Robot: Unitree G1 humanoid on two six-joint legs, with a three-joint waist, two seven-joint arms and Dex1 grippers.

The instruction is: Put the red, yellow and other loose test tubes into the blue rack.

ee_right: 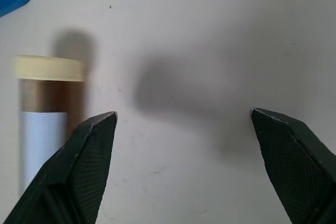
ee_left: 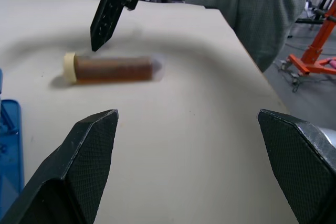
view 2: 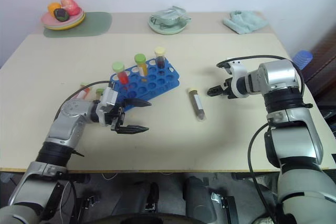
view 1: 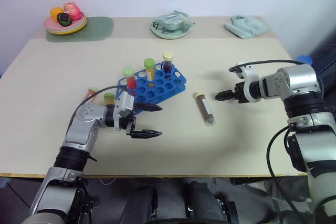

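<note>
Your bright blue plastic rack (view 1: 157, 85), a tray with a grid of round holes, sits tilted at the centre of the head-camera frame on the beige surface (view 1: 220, 145). Three capped tubes stand upright in it: a red-filled tube with a green cap (view 1: 129, 77), a yellow-orange tube with a green cap (view 1: 150, 70) and a dark tube with a cream-yellow cap (view 1: 167, 62).

Just right of the rack, a clear tube of dark brown liquid with a cream-yellow cap (view 1: 204, 108) lies flat on the surface, cap toward the top of the frame. Behind your left arm, at centre left, two more tubes lie partly hidden: a reddish one (view 1: 90, 94) and a green-capped one (view 1: 109, 98).

Your left hand (view 1: 149, 121) hovers low just below the rack, its black fingers spread wide and holding nothing. Your right hand (view 1: 220, 96), at centre right, is also spread open and empty (its fingertips point at the lying brown tube, close beside it but apart).

Along the frame's top edge are a plate of fruit (view 1: 65, 19), a green dish (view 1: 170, 24) and a folded pale green cloth (view 1: 247, 25).
</note>
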